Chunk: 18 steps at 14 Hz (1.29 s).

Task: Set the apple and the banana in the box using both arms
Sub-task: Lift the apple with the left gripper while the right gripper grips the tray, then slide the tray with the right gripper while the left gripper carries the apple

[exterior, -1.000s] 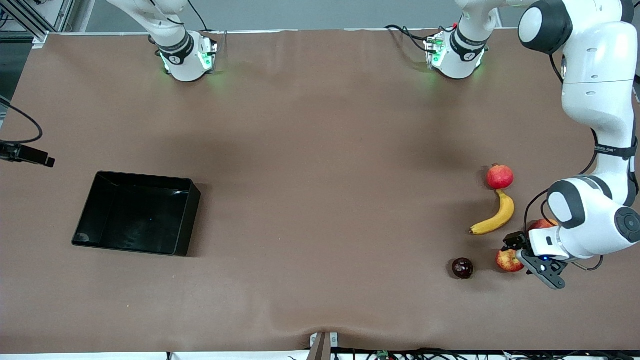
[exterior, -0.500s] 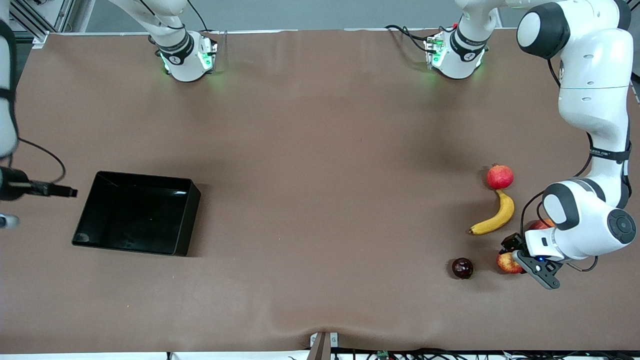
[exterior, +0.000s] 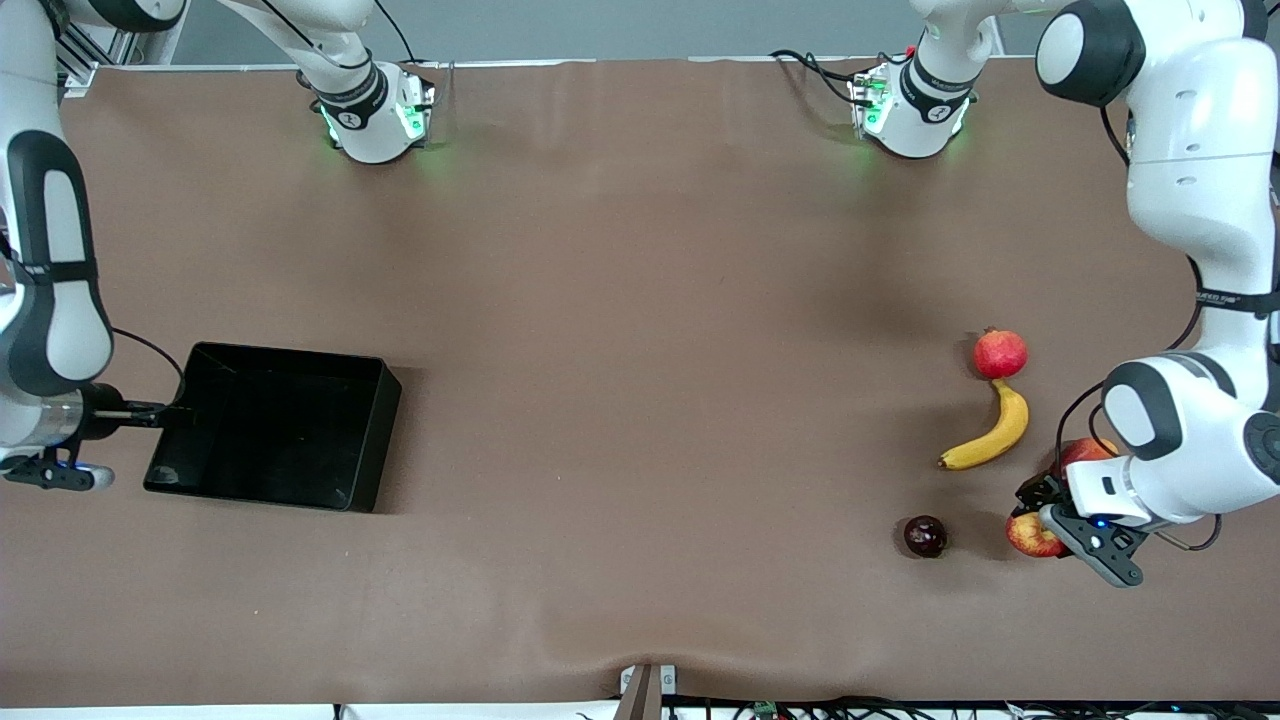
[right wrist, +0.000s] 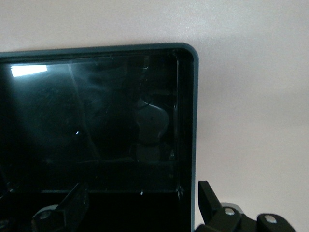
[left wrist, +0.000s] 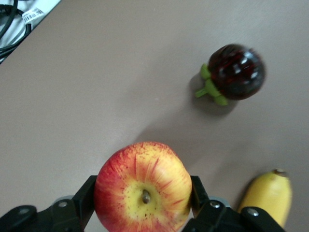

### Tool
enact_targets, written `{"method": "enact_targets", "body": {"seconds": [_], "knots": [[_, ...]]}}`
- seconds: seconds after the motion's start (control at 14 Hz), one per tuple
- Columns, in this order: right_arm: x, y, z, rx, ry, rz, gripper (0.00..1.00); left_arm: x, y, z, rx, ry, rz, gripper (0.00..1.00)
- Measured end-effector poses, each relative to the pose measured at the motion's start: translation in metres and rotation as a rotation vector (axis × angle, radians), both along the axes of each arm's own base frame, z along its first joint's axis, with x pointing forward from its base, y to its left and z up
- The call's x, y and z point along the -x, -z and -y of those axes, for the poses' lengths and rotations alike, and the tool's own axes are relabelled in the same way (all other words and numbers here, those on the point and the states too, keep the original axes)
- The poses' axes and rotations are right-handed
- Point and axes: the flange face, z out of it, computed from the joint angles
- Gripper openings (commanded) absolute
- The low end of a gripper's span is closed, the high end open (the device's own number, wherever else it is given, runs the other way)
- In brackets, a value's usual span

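My left gripper (exterior: 1036, 522) is shut on the apple (exterior: 1028, 538), red with yellow streaks, low over the table near the left arm's end. The left wrist view shows the apple (left wrist: 142, 191) squeezed between both fingers (left wrist: 82, 198). The yellow banana (exterior: 990, 432) lies on the table, farther from the front camera; its tip shows in the left wrist view (left wrist: 268, 195). The black box (exterior: 365, 440) sits toward the right arm's end. My right gripper (exterior: 175, 412) is open at the box's end wall, with the wall's corner (right wrist: 188, 121) between its fingers.
A round red fruit with a crown (exterior: 1000, 354) lies just past the banana. A dark purple fruit (exterior: 925, 536) sits beside the apple and shows in the left wrist view (left wrist: 236, 71). A red-orange fruit (exterior: 1085, 450) is partly hidden under the left arm.
The right arm has swung into view and brought its gripper to the box's end wall. The left gripper has shifted slightly toward the front camera with the apple in it.
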Motion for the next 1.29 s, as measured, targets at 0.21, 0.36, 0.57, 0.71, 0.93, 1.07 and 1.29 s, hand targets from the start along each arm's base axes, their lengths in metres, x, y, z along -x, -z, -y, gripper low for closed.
{"method": "enact_targets", "body": {"seconds": [0.21,0.36,0.57,0.71,0.93,1.07,1.29], "knots": [[0.000,0.026,0.007,0.017,-0.047,-0.012,1.00,0.007,-0.036,0.009,0.020,-0.042,-0.063,0.00],[0.001,0.038,0.017,0.020,-0.072,-0.009,1.00,0.012,-0.063,0.026,0.010,-0.060,-0.094,0.00],[0.007,0.051,0.034,0.015,-0.077,-0.002,0.00,0.026,-0.105,0.062,-0.024,-0.158,-0.169,0.00],[0.010,0.055,0.037,0.012,-0.076,-0.005,0.00,0.036,-0.132,0.088,-0.029,-0.233,-0.202,0.00],[0.010,0.055,0.035,0.010,-0.080,-0.004,0.00,0.049,-0.158,0.123,-0.032,-0.340,-0.239,0.00],[0.008,0.054,0.032,0.007,-0.086,-0.005,0.00,0.058,-0.172,0.150,-0.036,-0.403,-0.262,0.00],[0.002,0.048,0.010,-0.011,-0.116,-0.012,0.00,0.072,-0.183,0.178,-0.051,-0.443,-0.302,0.00]]}}
